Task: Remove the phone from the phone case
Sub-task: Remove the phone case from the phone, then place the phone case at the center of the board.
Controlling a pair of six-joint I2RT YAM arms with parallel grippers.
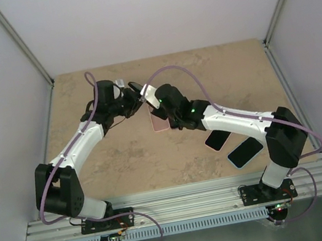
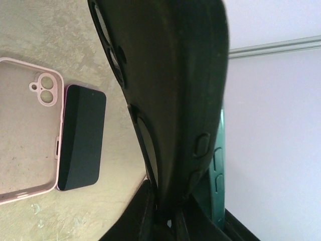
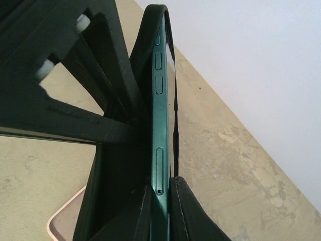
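Black phone case (image 2: 170, 100) looming at my left hand (image 2: 173, 213), green phone (image 3: 159, 150) pinched in my right hand (image 3: 160, 203).
My left hand is clamped on the case, my right closed tight on the phone's buttoned edge, with the case's rim wrapped round the phone's far end. Both are held up off the counter (image 1: 235, 82), above a pink case (image 2: 25, 130) that lies just beside a dark phone (image 2: 80, 138).

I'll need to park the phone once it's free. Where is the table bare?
Bare: the far strip along the back wall, and the wide near-centre patch bordered by the left arm, the empty pink case and the front rail. Crowded: beside the right arm, where that case, a black phone and a blue-edged phone lie.
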